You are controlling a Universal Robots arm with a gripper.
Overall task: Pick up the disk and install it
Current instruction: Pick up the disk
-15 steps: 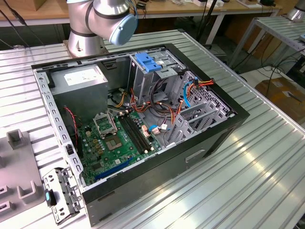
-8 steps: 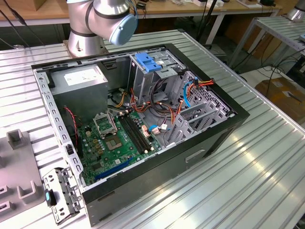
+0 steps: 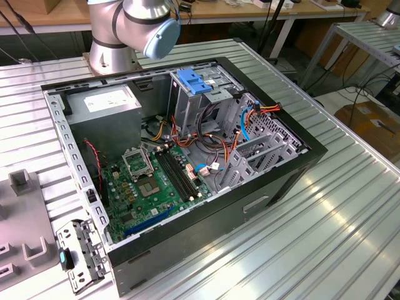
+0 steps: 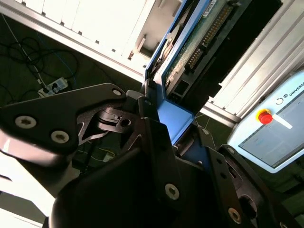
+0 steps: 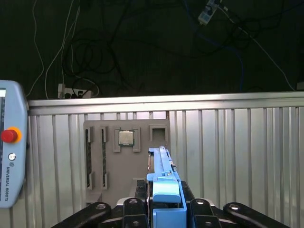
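The black gripper (image 5: 164, 205) has its fingers (image 5: 187, 194) clamped on the flat blue-railed disk (image 5: 163, 173) over the ribbed metal worktop (image 5: 232, 142). Pickup done, we judge; fitting it into the open black computer case (image 3: 206, 244) remains.

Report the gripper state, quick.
The gripper is shut on the disk, clamped at its blue side rail.

Vertical lettering on teach pendant (image 5: 12, 142); power supply label (image 3: 109, 99) illegible.
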